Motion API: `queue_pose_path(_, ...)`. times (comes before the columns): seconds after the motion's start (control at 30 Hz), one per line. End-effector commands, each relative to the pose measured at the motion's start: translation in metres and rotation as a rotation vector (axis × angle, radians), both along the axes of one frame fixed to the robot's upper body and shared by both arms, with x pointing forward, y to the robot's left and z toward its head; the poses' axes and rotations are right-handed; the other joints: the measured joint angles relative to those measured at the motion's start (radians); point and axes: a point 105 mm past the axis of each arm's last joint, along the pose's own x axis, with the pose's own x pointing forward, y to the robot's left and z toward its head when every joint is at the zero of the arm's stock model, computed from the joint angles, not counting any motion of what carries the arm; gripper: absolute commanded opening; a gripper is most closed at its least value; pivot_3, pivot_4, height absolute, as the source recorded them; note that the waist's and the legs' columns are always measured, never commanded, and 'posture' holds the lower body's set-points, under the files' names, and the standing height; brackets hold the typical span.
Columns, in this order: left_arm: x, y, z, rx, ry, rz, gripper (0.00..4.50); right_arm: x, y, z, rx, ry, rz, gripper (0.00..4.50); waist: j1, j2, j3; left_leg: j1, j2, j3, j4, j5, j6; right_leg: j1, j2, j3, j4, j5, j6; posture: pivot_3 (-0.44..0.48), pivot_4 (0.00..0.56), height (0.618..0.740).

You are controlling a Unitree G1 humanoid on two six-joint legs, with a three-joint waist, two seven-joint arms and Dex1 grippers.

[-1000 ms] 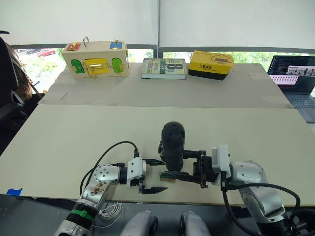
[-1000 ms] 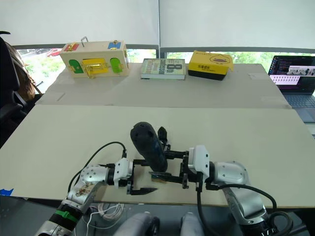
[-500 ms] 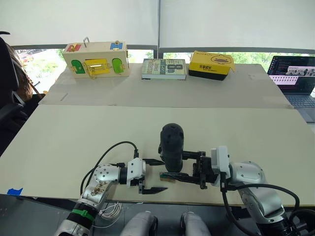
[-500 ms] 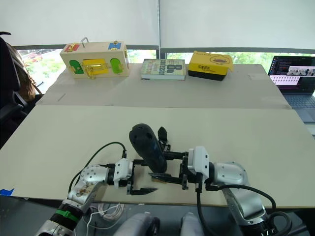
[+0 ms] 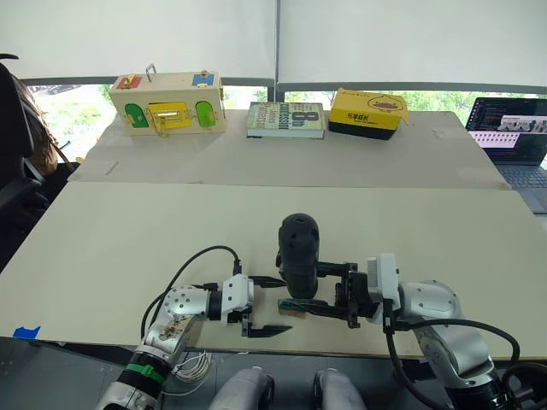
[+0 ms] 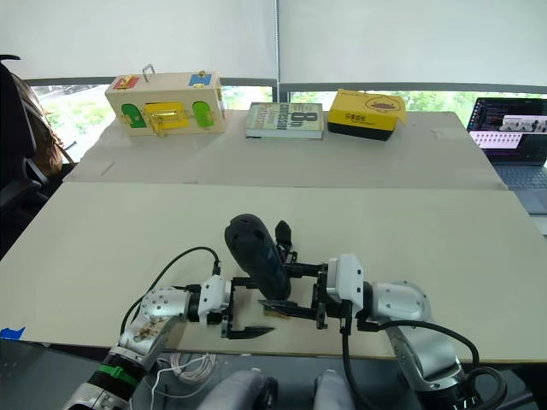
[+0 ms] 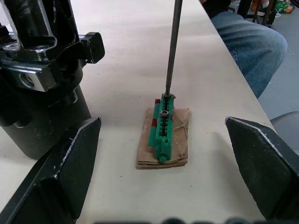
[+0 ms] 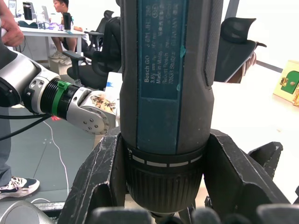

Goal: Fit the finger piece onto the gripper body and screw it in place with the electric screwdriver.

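The electric screwdriver [image 5: 299, 249] stands upright near the table's front edge, and my right gripper [image 5: 304, 290] is shut on its lower collar [image 8: 163, 179]. Its thin metal bit [image 7: 172, 46] comes down onto a small green-topped tan block [image 7: 163, 135]. My left gripper [image 5: 272, 305] is open, with one finger on each side of that block and touching nothing. The gripper body [image 7: 37, 88], a chunky black block with a bracket, sits just beyond the block and shows behind the screwdriver [image 6: 282, 237]. The finger piece is hidden.
At the table's far side stand a wooden latch box [image 5: 167, 102], a book [image 5: 285, 119] and a yellow box [image 5: 367, 111]. A laptop [image 5: 513, 128] sits at the far right. A person's jeans-clad leg [image 7: 252, 46] is beside the table edge.
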Motion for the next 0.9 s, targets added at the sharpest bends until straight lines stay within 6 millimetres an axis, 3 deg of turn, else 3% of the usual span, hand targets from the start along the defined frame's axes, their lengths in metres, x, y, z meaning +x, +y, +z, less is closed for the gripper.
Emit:
queue_pose_path(0.03, -0.014, -0.008, -0.025, 0.05, 0.101, -0.035, 4.5, 0.0, -0.002, 0.003, 0.004, -0.019, -0.007, 1.9, 0.001, 0.0, 0.0, 0.0, 0.0, 0.0, 0.0, 0.0, 0.0, 0.0, 0.0, 0.0, 0.0, 0.0, 0.0, 0.0, 0.15, 0.74)
queue_pose_path(0.9, -0.007, -0.001, -0.022, 0.059, 0.09, -0.01, 4.5, -0.006, -0.004, 0.026, 0.048, -0.092, 0.01, 1.9, 0.0, 0.0, 0.0, -0.002, -0.001, 0.0, -0.001, -0.001, 0.002, 0.0, 0.002, 0.001, -0.006, 0.003, 0.004, 0.0, 0.15, 0.74)
